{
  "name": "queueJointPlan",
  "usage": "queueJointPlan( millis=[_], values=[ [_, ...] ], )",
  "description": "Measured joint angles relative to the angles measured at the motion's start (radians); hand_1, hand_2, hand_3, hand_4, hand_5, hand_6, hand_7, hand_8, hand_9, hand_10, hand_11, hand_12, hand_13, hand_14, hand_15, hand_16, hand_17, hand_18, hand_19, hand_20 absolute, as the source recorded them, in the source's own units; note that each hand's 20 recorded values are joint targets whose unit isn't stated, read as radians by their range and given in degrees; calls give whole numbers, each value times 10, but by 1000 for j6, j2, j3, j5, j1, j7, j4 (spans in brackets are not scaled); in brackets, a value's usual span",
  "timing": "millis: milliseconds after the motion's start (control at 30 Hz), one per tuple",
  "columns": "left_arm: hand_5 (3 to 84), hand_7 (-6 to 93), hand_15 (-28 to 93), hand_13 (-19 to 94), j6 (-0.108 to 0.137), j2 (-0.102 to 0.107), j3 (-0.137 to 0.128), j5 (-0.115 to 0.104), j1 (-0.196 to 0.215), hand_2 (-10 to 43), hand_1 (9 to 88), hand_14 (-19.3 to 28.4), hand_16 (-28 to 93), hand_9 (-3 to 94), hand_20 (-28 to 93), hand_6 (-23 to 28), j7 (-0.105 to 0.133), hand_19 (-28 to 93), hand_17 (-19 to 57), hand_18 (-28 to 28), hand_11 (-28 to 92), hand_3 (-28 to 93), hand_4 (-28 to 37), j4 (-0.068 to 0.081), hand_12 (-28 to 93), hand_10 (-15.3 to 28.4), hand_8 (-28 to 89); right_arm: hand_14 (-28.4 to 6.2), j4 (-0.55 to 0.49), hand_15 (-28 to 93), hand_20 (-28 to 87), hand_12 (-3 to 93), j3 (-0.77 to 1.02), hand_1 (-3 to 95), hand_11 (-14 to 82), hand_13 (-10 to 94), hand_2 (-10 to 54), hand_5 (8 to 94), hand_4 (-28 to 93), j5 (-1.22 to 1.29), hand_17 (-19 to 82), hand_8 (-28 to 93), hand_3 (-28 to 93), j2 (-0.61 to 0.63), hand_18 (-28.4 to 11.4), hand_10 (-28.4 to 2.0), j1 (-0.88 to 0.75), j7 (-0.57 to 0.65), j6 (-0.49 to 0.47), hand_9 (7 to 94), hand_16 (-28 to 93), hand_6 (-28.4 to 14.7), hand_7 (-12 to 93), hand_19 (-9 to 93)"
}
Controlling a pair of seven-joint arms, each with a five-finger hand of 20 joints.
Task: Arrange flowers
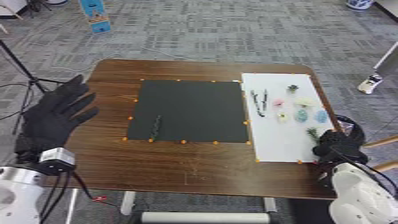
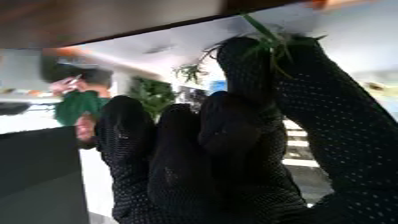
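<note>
And the right hand pinches a green sprig (stem partly hidden!) near the desk's right edge; left hand, fingers apart.

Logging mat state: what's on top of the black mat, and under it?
On top: one thin green stem, lying near the black mat's left edge. Under: can't tell; the mat covers that part of the brown table.

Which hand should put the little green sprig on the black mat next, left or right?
Right, I think. The right hand is pinching the sprig at the white sheet, beside the mat. The left hand is open and empty, on the mat's other side.
</note>
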Motion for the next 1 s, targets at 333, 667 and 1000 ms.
queueJointPlan(
  millis=[333,667,1000],
  values=[
    [269,164,171,196,0,28,-37,-2,4,-83,222,130,41,240,78,22,-6,408,-119,219,137,681,-283,-5,163,108,-87,-83,14,932,687,480,-279,367,731,821,-95,716,-48,23,498,277,835,9,-234,-91,267,-52,191,824,427,17,607,932],
    [271,162,170,196,-1,70,-40,-3,-32,-82,222,131,41,241,78,23,-18,407,-118,219,136,680,-283,0,163,109,-85,-77,137,929,686,483,-634,370,724,825,-86,722,-66,91,507,280,827,-122,-233,-90,637,-120,148,827,422,17,592,932],
    [271,160,170,196,-17,128,28,-7,-104,-83,221,131,42,240,78,23,-53,407,-119,219,135,682,-283,38,164,109,-84,-77,388,926,687,482,-937,366,715,831,-77,733,-68,140,515,273,828,-357,-235,-90,980,-132,0,834,419,22,581,932]
  ],
)
